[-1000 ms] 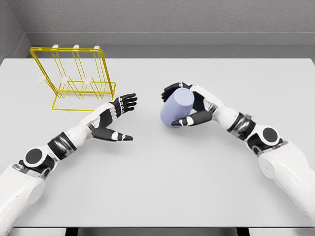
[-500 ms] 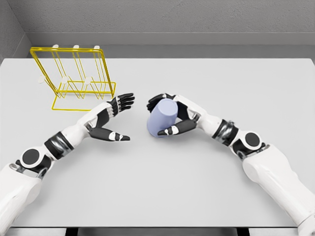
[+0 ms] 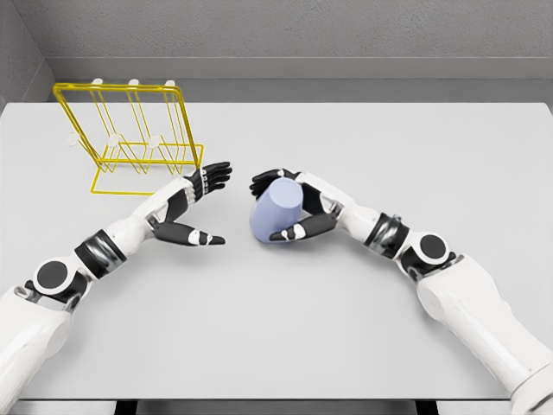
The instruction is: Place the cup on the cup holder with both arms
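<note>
A pale blue cup (image 3: 275,212) is near the middle of the grey table, tilted, with my right hand (image 3: 285,207) shut on it, fingers behind and thumb in front. My left hand (image 3: 203,207) is open just left of the cup, palm facing it, a small gap between them. The yellow wire cup holder (image 3: 130,138) with white-tipped pegs stands at the back left of the table, beyond the left hand.
The grey table (image 3: 346,328) spreads wide to the front and right. A grey wall runs behind its far edge. Both white forearms lie low over the table at either side.
My right hand has carried the cup leftward toward the left hand. The left hand has shifted slightly left and stays open.
</note>
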You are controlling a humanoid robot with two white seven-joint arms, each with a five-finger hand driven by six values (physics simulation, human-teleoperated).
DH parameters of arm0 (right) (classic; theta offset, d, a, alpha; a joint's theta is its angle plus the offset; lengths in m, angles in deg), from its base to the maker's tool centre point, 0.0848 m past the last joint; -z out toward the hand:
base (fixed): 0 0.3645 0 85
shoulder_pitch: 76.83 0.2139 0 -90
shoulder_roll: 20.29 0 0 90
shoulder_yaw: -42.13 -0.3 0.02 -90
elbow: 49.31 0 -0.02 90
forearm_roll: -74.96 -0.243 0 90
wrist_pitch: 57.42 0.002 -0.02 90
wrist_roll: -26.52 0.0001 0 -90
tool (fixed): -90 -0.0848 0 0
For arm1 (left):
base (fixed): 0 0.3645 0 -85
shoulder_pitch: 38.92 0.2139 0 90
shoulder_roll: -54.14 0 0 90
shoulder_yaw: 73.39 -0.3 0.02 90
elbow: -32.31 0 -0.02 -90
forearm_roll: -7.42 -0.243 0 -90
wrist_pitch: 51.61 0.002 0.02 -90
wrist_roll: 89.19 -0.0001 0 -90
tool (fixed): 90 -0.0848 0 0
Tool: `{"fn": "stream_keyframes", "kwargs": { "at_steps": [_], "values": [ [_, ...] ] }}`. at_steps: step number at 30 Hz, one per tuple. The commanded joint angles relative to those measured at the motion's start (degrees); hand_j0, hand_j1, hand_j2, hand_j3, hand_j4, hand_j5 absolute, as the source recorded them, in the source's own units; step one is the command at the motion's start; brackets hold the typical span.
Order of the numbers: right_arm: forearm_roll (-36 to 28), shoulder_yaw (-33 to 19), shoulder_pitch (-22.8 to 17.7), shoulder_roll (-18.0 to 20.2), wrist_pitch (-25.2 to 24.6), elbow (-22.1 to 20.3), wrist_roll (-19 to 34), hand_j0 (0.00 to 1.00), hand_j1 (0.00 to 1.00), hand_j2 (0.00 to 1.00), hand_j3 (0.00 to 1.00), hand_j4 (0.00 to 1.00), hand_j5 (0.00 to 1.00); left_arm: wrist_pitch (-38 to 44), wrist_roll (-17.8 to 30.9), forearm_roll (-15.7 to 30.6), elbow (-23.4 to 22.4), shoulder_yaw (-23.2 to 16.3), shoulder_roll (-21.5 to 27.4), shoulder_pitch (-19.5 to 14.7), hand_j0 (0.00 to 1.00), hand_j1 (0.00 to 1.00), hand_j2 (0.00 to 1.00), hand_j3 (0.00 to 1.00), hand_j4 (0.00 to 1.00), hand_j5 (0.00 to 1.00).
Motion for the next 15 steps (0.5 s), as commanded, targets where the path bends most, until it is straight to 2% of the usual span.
{"fn": "stream_keyframes", "kwargs": {
  "at_steps": [1,15],
  "values": [
    [2.5,-0.1,0.0,-0.3,0.0,0.6,0.0,0.99,0.99,0.99,0.99,0.99,0.99,0.0,0.2,0.4,-0.2,0.0,0.0,0.0,1.0,1.0,1.0,1.0,1.0,1.0],
    [2.8,-0.8,0.4,0.0,0.0,0.7,0.0,1.0,1.0,1.0,1.0,1.0,1.0,0.0,0.0,0.4,-0.1,0.0,0.0,0.1,1.0,1.0,1.0,1.0,1.0,1.0]
  ]
}}
